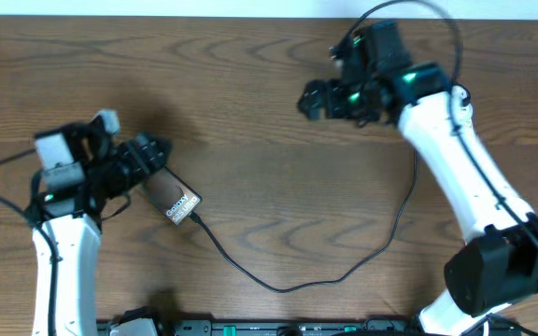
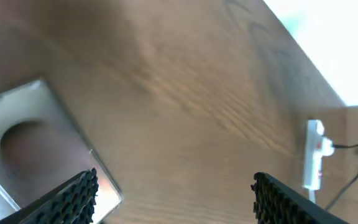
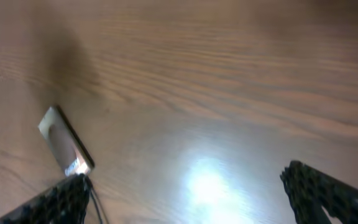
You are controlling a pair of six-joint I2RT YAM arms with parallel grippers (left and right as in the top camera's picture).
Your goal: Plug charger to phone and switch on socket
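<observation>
Left gripper [image 1: 155, 161] is hovering over the upper-left end of the phone [image 1: 174, 199], jaws spread wide and gripping nothing. The left wrist view is showing both fingers [image 2: 73, 200] bare, with the phone lying flat under and beside the left-hand one. The phone is sitting face up on the wooden table [image 1: 269, 56], at the left side, angled diagonally, with the Galaxy lettering toward its lower-right end. The charger [image 1: 278, 285] is running from that end in a loop across the near table, then climbing toward the right arm. Its plug tip [image 1: 195, 217] is meeting the phone's edge, but it's too small to tell whether it's seated. Right gripper [image 1: 308, 101] is hanging over the far side of the table, well apart from the phone, jaws also wide open and empty. The socket [image 2: 314, 155] is showing only in the left wrist view, lying on the table with red marks on its face and a dark cable leaving its side. Switch position is too small to read.
</observation>
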